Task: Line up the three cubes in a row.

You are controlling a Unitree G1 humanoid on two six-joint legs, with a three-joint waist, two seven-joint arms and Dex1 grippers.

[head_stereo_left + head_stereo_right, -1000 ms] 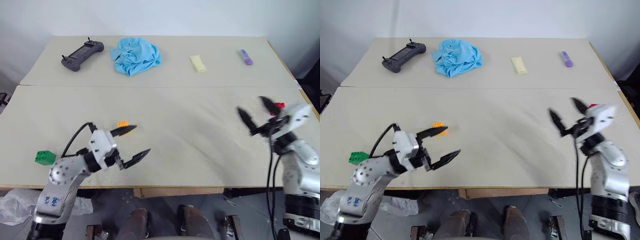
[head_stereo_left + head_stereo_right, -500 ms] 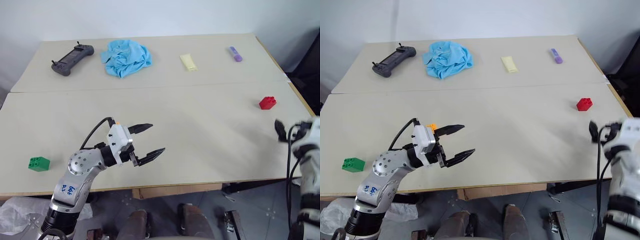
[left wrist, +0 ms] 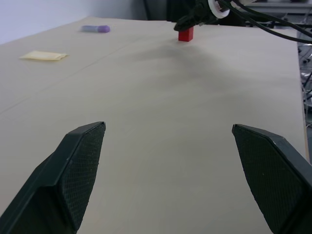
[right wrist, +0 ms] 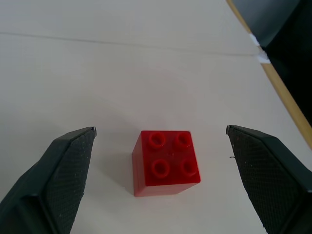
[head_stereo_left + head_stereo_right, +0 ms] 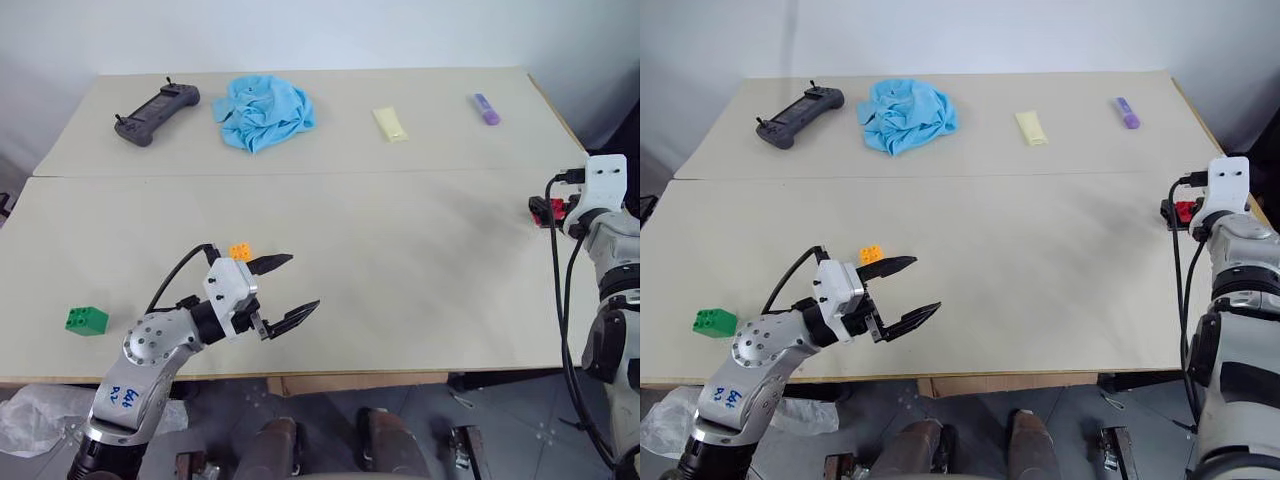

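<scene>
The red cube (image 4: 166,161) sits studs-up near the table's right edge, on the tabletop between the spread fingers of my right gripper (image 4: 161,128), which is open and clear of it on both sides. From the head, that gripper (image 5: 545,211) partly covers the cube. The orange-yellow cube (image 5: 240,251) lies at the front left, just behind my left gripper (image 5: 300,282), which hovers open and empty, pointing right. The green cube (image 5: 87,320) rests alone near the front left edge. Far across the table, the left wrist view shows the red cube (image 3: 185,34).
Along the back of the table lie a dark game controller (image 5: 158,103), a crumpled blue cloth (image 5: 263,108), a flat pale yellow packet (image 5: 392,124) and a small purple item (image 5: 485,108). A seam (image 5: 300,173) crosses the table. The right edge (image 5: 590,175) runs close to the red cube.
My right arm has swung out to the right and reached forward, so its open fingers now flank the red cube. The left gripper has moved a little. The camera view has shifted.
</scene>
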